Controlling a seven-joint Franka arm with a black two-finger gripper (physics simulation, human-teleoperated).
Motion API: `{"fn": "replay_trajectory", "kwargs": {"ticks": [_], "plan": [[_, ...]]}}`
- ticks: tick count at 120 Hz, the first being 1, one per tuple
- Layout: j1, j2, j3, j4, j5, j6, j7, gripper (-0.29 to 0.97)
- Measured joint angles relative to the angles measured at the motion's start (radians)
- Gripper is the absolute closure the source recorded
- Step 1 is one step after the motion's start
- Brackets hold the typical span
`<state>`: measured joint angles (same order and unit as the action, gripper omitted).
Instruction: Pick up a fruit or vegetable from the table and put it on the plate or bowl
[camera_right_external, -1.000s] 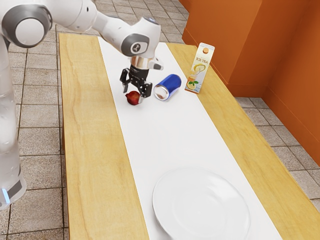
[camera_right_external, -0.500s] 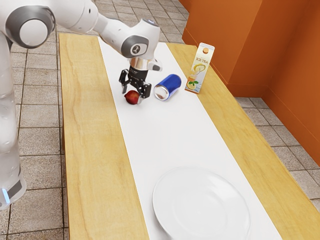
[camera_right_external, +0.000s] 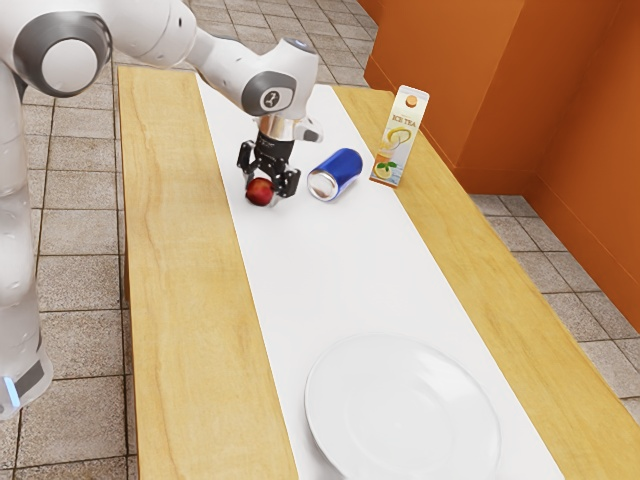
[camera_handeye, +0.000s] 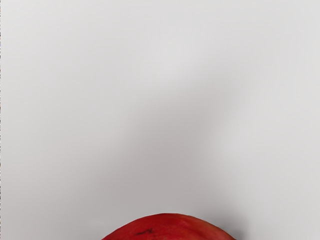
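Observation:
A red apple (camera_right_external: 261, 191) sits between the fingers of my black gripper (camera_right_external: 266, 186) at the far part of the white table runner (camera_right_external: 340, 270). The gripper is still open around the apple, a finger on each side, and the apple rests on the runner. In the wrist view the apple (camera_handeye: 170, 229) bulges in right under my hand, over the pale runner with a soft shadow. The white plate (camera_right_external: 400, 415) lies at the near end of the runner, far from the gripper toward the exterior view's lower right.
A blue can (camera_right_external: 335, 174) lies on its side just right of the gripper in the exterior view. An ice tea carton (camera_right_external: 400, 135) stands further right on the wooden table (camera_right_external: 180, 300). An orange wall rises behind the table's right side.
The gripper has shifted slightly up and to the exterior view's left, and the apple has moved with it.

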<state>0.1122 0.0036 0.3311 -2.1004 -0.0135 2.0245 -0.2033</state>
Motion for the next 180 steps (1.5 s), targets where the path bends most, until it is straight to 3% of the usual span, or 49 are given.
{"fn": "replay_trajectory", "kwargs": {"ticks": [47, 107, 126, 154, 165, 172, 180], "plan": [[0.013, 0.001, 0.001, 0.0, 0.001, 0.002, -0.002, 0.36], [0.007, -0.025, -0.008, 0.17, 0.004, -0.126, -0.007, 0.37], [-0.15, -0.023, -0.009, 0.211, 0.002, -0.153, -0.007, 0.37], [-0.564, -0.018, -0.01, 0.233, 0.002, -0.177, -0.008, 0.37], [-0.7, 0.056, -0.024, 0.356, 0.002, -0.226, -0.008, 0.37], [-0.725, 0.092, -0.027, 0.404, 0.001, -0.256, -0.008, 0.37], [-0.658, 0.113, -0.032, 0.435, 0.0, -0.281, -0.008, 0.37]]}}
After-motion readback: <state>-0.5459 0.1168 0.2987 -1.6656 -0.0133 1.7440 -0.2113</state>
